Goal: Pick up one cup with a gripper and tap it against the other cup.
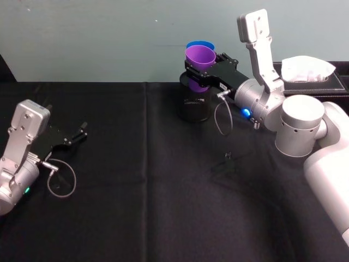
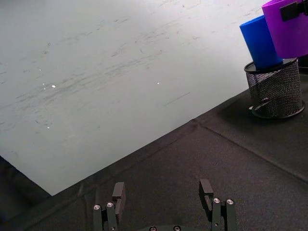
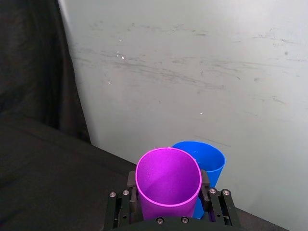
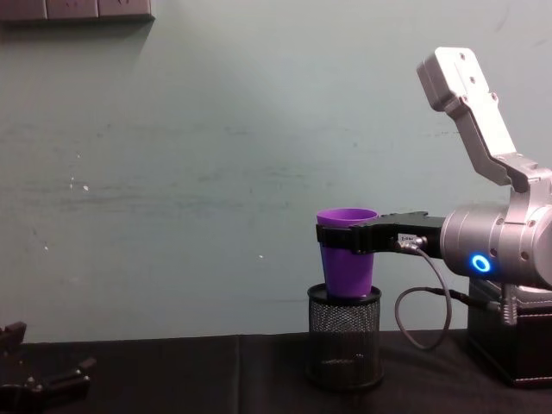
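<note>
Right gripper (image 1: 203, 73): clamping the purple cup (image 1: 200, 56), tapping step underway.
Purple cup: hanging beside the blue cup (image 1: 199, 44) (standing in the mesh pot (image 1: 195, 105)), needing a gentle sideways nudge.
Left gripper (image 1: 76, 136): lying parked, fingers apart.

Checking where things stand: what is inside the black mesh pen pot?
The bright blue smooth plastic tumbler stands in the pot, top sticking out. Its base and anything else inside are hidden by mesh.

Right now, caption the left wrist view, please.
Right pincer holds purple cup beside blue cup standing in mesh pot; left pincer open.
</note>
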Motion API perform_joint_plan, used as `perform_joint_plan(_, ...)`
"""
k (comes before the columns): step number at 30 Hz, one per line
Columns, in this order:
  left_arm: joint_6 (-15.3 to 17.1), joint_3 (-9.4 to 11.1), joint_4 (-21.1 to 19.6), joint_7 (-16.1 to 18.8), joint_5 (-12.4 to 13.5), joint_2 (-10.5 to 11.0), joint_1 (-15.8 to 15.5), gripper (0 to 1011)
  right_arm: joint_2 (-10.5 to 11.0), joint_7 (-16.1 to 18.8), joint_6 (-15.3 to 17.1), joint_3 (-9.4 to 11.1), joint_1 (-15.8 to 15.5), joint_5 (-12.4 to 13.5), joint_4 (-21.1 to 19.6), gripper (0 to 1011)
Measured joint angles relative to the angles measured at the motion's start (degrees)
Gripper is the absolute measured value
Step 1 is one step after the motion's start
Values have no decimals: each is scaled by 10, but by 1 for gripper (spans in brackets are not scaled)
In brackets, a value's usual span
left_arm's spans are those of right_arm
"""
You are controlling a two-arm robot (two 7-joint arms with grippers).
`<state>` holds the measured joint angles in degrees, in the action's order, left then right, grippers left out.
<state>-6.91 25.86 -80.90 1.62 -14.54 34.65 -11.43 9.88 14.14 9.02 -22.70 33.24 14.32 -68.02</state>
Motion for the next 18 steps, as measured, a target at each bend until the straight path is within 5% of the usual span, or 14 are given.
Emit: perform_joint_plan(18,0,0,0,0,0,0,0,1005,0,-1,0,-1,0,0,0,734)
